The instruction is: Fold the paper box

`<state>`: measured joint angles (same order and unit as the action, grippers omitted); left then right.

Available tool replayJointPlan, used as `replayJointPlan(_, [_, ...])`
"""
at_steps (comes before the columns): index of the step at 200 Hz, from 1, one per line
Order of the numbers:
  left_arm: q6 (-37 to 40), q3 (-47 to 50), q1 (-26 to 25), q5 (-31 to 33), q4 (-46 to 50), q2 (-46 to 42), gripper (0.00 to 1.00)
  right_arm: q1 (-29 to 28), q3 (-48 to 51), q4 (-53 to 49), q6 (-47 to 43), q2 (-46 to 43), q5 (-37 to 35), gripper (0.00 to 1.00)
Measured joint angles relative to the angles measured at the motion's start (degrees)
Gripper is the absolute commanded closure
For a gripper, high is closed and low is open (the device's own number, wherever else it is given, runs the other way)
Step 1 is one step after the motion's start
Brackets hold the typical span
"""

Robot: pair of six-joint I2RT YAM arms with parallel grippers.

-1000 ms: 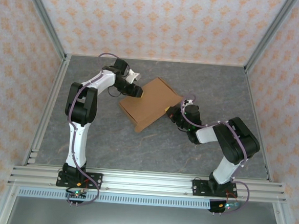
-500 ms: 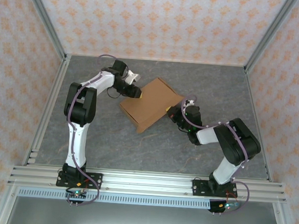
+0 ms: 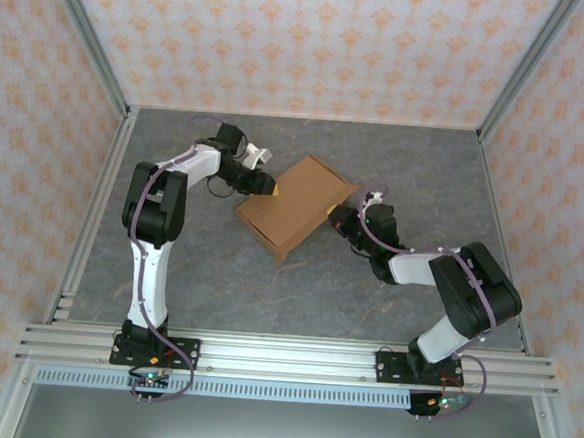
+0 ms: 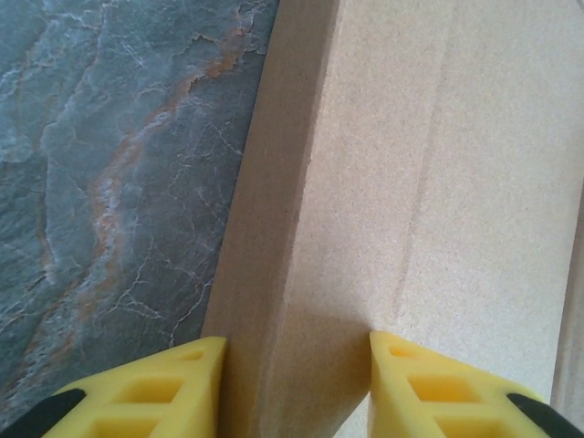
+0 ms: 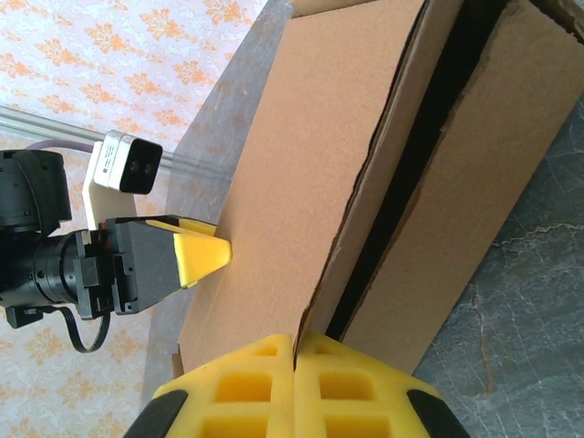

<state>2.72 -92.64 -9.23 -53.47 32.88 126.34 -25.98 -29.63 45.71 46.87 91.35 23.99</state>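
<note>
The paper box (image 3: 295, 204), plain brown cardboard, lies at an angle in the middle of the grey table. My left gripper (image 3: 267, 185) is at its far left edge. In the left wrist view its yellow fingertips (image 4: 205, 351) straddle the box's edge (image 4: 274, 228), one on the side wall and one on the top face, pressed against the cardboard. My right gripper (image 3: 339, 219) is at the box's right end. In the right wrist view it (image 5: 295, 339) is shut on a thin flap edge beside a dark open seam of the box (image 5: 310, 137). The left gripper's finger (image 5: 201, 255) shows across the top panel.
The grey marbled table (image 3: 266, 297) is walled by patterned panels with aluminium posts (image 3: 93, 55) at the corners. A metal rail (image 3: 282, 357) runs along the near edge by both arm bases.
The left gripper's jaws have narrowed onto the box's edge. The box has turned slightly and sits a little nearer, and the right arm's elbow has swung out to the right.
</note>
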Motion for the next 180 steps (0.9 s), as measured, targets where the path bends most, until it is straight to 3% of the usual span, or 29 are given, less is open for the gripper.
replayJointPlan(180, [-6.03, 6.54, -0.02, -9.79, -5.01, -0.74, 0.67, 0.15, -3.34, -10.16, -4.0, -9.35, 0.02, 1.0])
